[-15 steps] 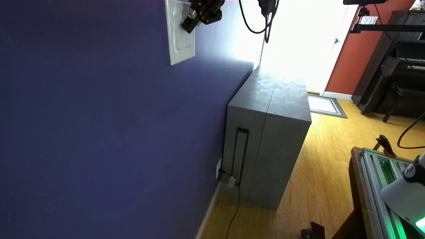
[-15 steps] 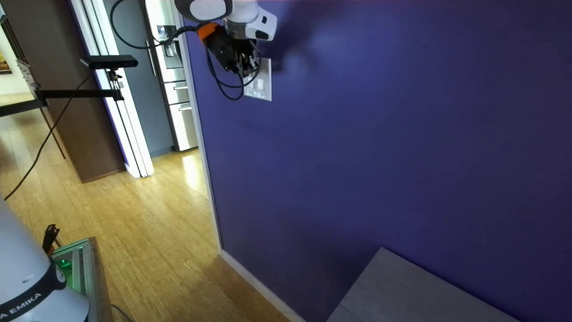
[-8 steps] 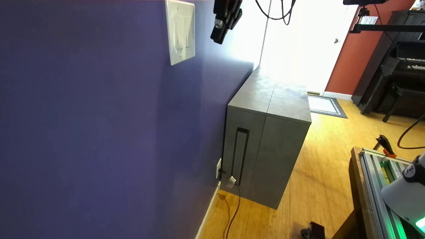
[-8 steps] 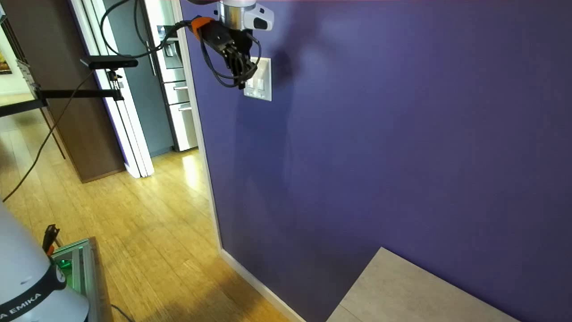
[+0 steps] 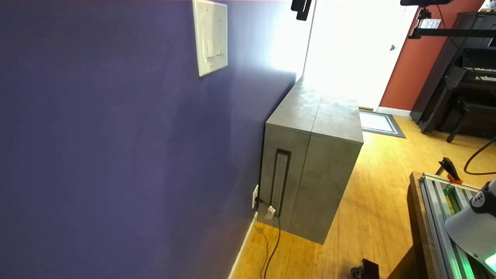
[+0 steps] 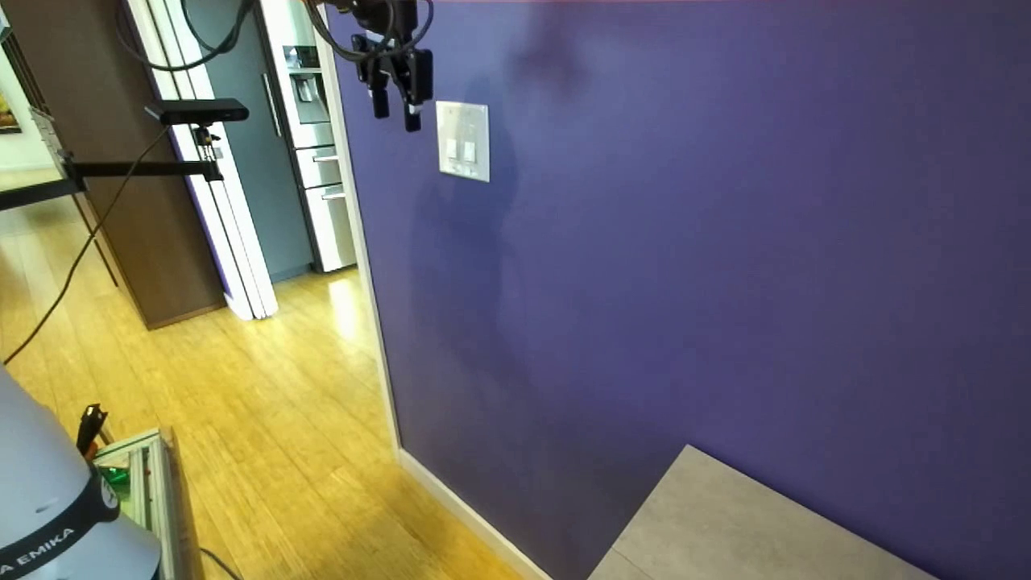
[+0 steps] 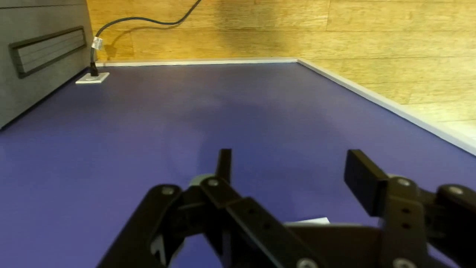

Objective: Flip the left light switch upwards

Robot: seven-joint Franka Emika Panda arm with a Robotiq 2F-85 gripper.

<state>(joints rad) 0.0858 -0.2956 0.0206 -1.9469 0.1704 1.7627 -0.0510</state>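
Nearest thing's the white arm (image 6: 56, 451); its black band (image 6: 89, 507) reads "A EMIKA". The gripper (image 7: 293, 167) has its jaws spread wide, purple wall (image 7: 160, 123) showing between them, and hangs apart from the wall plate (image 6: 477, 122). The left light switch (image 6: 452, 149) is the left-hand one of a pair on that smooth white rectangle. Further along there's a gray cabinet (image 5: 310, 174) with a mottled top and a black cord (image 5: 278, 236) hanging in front of its end. Tag (image 5: 270, 212) on the cord is too small to read, sorry. Way back, a black piano (image 5: 478, 58).
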